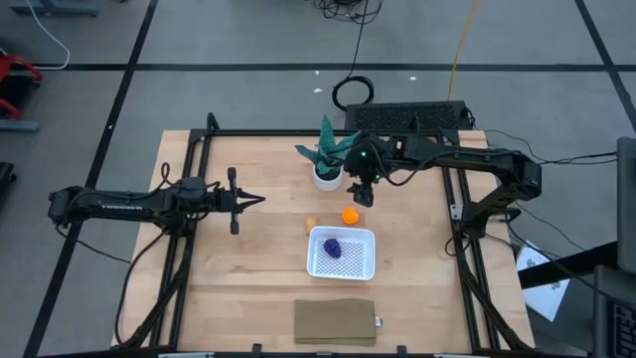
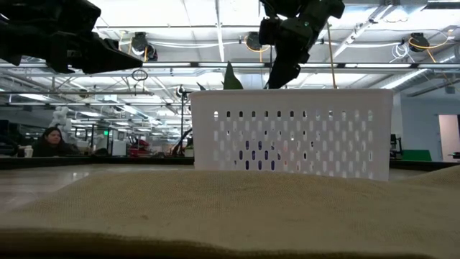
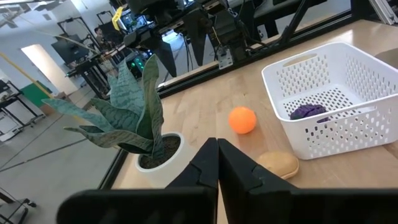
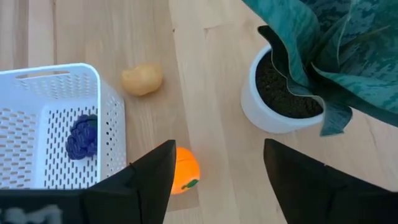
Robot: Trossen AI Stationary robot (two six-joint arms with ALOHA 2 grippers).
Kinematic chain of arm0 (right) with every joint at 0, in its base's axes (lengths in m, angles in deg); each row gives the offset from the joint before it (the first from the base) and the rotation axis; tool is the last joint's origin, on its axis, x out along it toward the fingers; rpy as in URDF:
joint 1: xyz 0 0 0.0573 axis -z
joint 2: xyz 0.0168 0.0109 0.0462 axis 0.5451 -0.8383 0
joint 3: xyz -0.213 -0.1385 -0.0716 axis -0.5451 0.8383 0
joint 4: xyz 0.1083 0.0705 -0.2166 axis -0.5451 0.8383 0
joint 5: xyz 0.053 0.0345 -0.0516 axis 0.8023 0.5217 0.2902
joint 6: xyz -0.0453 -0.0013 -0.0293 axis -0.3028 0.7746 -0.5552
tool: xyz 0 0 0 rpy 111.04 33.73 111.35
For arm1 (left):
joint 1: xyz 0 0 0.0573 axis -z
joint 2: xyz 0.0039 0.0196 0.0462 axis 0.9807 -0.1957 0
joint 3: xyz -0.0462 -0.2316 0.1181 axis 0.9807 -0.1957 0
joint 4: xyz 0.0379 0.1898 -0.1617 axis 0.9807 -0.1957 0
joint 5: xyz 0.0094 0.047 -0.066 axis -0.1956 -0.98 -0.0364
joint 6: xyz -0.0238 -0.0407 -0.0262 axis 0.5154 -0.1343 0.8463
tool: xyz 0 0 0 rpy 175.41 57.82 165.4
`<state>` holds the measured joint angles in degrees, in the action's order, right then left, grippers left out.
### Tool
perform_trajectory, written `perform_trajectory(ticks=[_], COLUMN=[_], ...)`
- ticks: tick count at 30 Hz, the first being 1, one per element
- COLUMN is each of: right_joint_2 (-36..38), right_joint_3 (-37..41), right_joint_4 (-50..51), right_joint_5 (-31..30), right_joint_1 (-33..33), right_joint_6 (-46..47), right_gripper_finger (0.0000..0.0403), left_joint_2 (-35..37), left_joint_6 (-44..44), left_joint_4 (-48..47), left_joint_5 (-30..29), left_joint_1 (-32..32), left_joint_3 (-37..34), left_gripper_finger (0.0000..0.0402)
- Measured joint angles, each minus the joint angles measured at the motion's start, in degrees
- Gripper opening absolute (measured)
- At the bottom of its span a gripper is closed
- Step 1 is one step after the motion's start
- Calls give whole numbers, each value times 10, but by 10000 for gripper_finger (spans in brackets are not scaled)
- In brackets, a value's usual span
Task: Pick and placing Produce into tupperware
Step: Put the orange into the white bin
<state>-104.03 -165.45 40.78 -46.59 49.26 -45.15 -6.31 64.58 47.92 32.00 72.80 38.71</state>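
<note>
The white tupperware (image 1: 358, 267) sits at the table's middle with the dark purple lump (image 1: 333, 247) on its dotted bottom (image 4: 37, 146). The orange ball (image 1: 350, 215) rests on the wood just beyond the tupperware's far wall, and the tan-orange piece (image 1: 311, 223) lies to the ball's left. My right gripper (image 1: 363, 191) is open, pointing down above the ball's far side; in the right wrist view one finger (image 4: 152, 180) partly covers the ball (image 4: 185, 175). My left gripper (image 1: 244, 201) is shut, held level over the table's left half, touching nothing.
A green spiky plant in a white pot (image 1: 327, 167) stands close beside my right gripper, toward the middle of the table's far edge. A flat tan pad (image 1: 335, 321) lies at the near edge. Bare wood lies right of the tupperware. A person (image 2: 50, 142) sits in the room behind.
</note>
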Motion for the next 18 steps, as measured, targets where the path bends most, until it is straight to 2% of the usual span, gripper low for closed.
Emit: perform_trajectory(ticks=[9, 18], right_joint_2=[-45, -100], right_joint_3=[1, 1], right_joint_4=[9, 34], right_joint_5=[-1, -1], right_joint_1=[-18, -21], right_joint_6=[-14, -2], right_gripper_finger=[236, 236], left_joint_2=[0, 0], left_joint_6=[2, 13], left_joint_4=[0, -1], left_joint_5=[0, 0], left_joint_1=[0, 0], left_joint_3=[0, 0], left_gripper_finger=[27, 10])
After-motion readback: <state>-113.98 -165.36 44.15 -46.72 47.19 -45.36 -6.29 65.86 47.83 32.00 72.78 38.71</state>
